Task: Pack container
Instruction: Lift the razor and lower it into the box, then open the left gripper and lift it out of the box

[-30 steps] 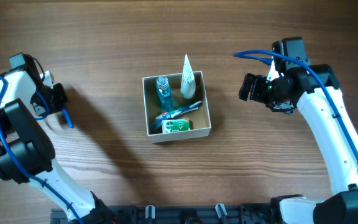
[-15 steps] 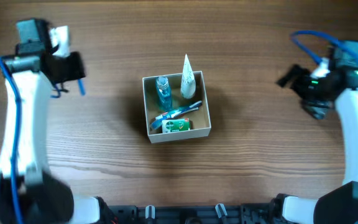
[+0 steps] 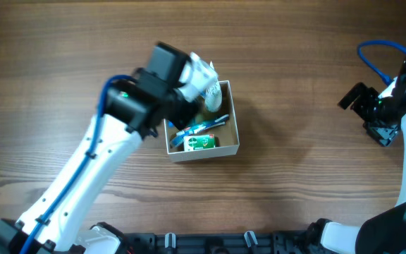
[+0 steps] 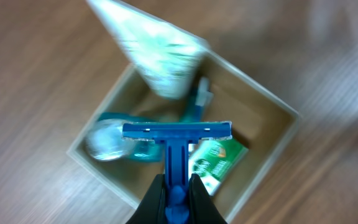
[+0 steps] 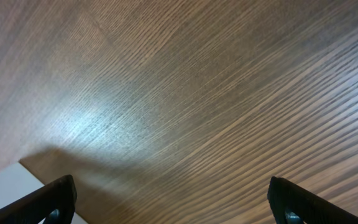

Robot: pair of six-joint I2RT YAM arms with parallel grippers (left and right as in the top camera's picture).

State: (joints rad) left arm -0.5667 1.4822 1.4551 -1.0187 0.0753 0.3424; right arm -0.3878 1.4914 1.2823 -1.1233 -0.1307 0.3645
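Left wrist view: blue razor [image 4: 176,130] is being pinched by its handle in the left gripper [image 4: 177,186], jaws closed tight on it, head pointing away and lying crosswise. It is being held right above the container [image 4: 253,84], probably so it can be lowered into the free gap between the contents.

Container is sitting mid-table in the overhead view and is being partly covered by the left arm. Already being stored inside: white tube [image 4: 160,62], blue bottle [image 4: 107,137], green box [image 4: 219,158], toothbrush [image 3: 203,128].

Right gripper [image 5: 173,205] is being kept at the far right over bare table [image 5: 197,93], fingers spread wide with nothing between them, likely parked to leave room.

Labels: white lettering is being shown on the green box but is too small to read. The tube's green print is blurred.
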